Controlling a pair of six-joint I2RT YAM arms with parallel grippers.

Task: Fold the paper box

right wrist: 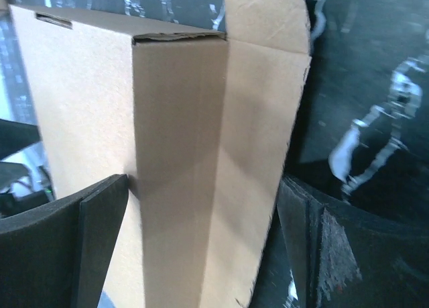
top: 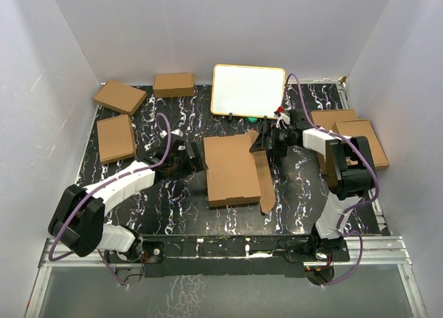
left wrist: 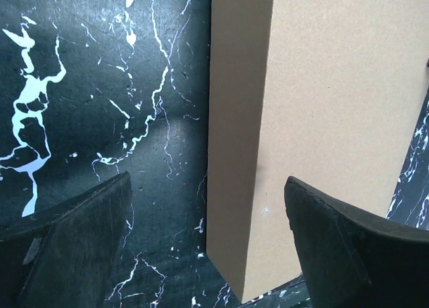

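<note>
The paper box (top: 232,169) looks nearly closed (one side flap (top: 266,186) sticks out). The left gripper (top: 196,156) and right gripper (top: 265,143) both gape, holding nothing. Next, that flap likely needs tucking in.

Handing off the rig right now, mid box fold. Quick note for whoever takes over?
Left claw: open, straddling the left edge of the paper box, not clamped.
Right claw: open, around the box's right wall, not clamped.
Box: centre of the table, between the two claws.
Done: body looks folded into a flat rectangle, top closed.
Left: the right side flap sticks out onto the table, not yet tucked. Probably fold it in and press shut.
</note>
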